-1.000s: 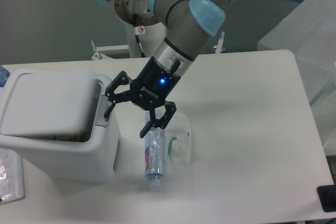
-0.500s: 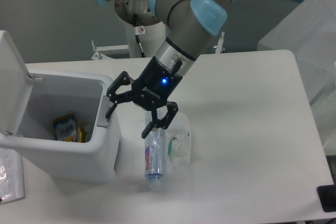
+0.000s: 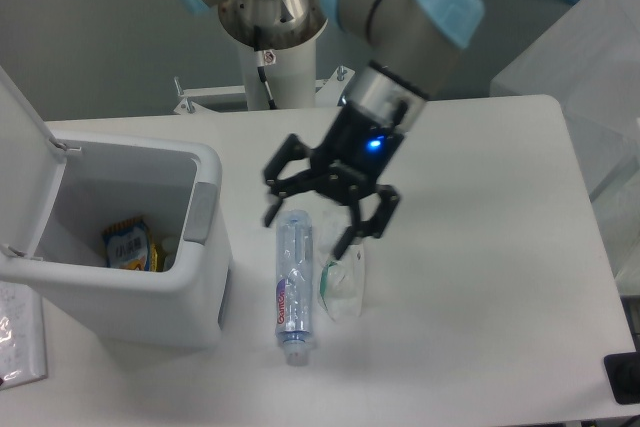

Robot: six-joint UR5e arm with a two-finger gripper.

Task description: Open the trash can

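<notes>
Now trash can lid up; bottle label unreadable.

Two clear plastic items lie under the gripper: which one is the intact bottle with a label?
The left one, the plastic bottle, lying lengthwise with a pink-blue label; the crumpled clear plastic piece to its right is squashed.

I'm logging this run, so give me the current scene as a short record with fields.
bin: large boxy white plastic trash can, at table's left
lid: flat white lid swung up, bin open
bin contents: yellow snack packet
gripper: black two-finger gripper open, holding nothing, above the bottle
table items: clear plastic bottle lying down; crumpled clear plastic cup beside it
</notes>
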